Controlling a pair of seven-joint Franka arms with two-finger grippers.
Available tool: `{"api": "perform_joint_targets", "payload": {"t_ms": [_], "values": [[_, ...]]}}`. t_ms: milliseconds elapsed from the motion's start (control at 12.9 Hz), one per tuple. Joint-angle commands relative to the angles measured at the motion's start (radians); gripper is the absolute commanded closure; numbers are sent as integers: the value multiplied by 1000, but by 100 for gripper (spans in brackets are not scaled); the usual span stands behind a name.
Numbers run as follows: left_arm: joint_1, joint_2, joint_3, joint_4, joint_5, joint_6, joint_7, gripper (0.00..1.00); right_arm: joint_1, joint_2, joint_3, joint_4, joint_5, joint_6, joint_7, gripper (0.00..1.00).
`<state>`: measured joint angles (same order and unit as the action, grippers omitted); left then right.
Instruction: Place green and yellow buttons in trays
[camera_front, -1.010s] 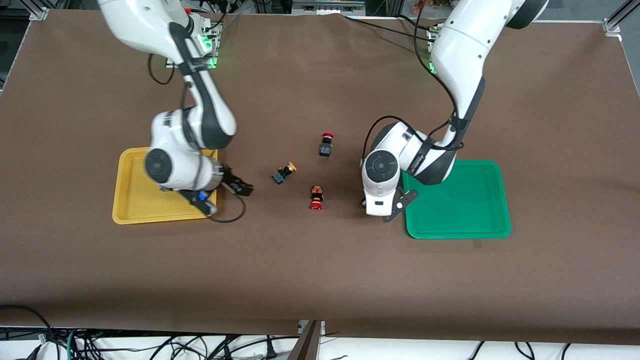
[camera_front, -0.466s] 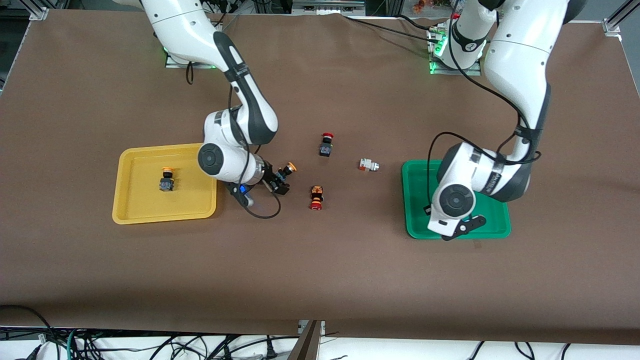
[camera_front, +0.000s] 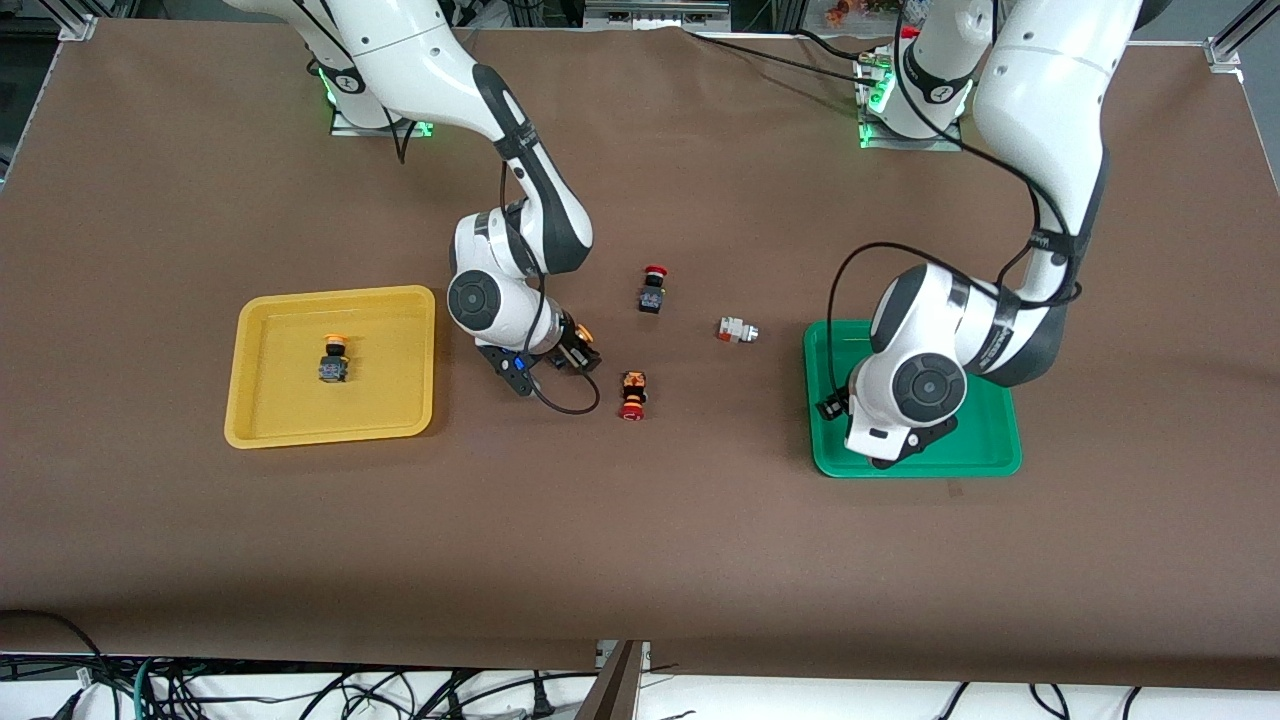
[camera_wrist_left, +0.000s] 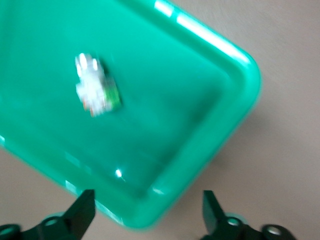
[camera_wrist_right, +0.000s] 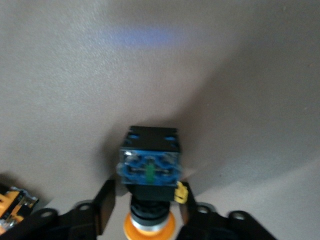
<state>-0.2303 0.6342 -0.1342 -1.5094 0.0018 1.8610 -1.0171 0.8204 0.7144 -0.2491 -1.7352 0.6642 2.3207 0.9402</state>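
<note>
The orange-capped button (camera_front: 578, 338) lies on the brown table (camera_front: 640, 560) between the yellow tray (camera_front: 335, 432) and the red-capped buttons, and we see the right gripper (camera_front: 578, 352) low around it. In the right wrist view that button (camera_wrist_right: 149, 167) sits between the two black fingers (camera_wrist_right: 102, 205), its orange cap toward the wrist and its blue-and-black body pointing away; the jaws stand close on either side of its neck, but we cannot tell whether they press it.

A second orange-capped button (camera_front: 333, 360) rests inside the yellow tray, about midway across its floor. A whitish button (camera_front: 737, 330) lies on the table between the red-capped ones and the green tray (camera_front: 985, 462), just beside that tray's rim.

In the left wrist view we find another whitish button (camera_wrist_left: 95, 90) lying on the floor of the green tray (camera_wrist_left: 235, 65), blurred. The left gripper (camera_wrist_left: 145, 215) hovers over this tray's edge, its jaws spread wide and holding nothing.

Two red-capped buttons stay apart on the table: one (camera_front: 652, 289) farther from the front camera, one (camera_front: 632, 396) nearer to it.
</note>
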Motion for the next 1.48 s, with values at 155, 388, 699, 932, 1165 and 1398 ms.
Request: {"api": "perform_joint_targets", "payload": {"t_ms": [155,388,699,932,1165,1398], "values": [[-125,-5,-15,-49,-23,64,-557,0,2,-78,-157,22,-83,-231,-144,100],[-171,-24,-16,-155,-23,186,-742,0,2,-121,-323,10,-132,-410,-401,100],[-225,-34,-16,-248,-23,274,-891,0,2,-133,-449,-157,-157,-328,-720,100],[-241,-34,-25,-336,-25,418,-894,0,-4,-124,-450,-218,-74,-245,-745,15],[-242,-22,-28,-357,-31,469,-891,33,-4,-142,-470,-120,-66,-346,-697,1],[-244,-22,-27,-351,-29,461,-867,100,41,-162,-561,55,-93,-599,-634,1]]}}
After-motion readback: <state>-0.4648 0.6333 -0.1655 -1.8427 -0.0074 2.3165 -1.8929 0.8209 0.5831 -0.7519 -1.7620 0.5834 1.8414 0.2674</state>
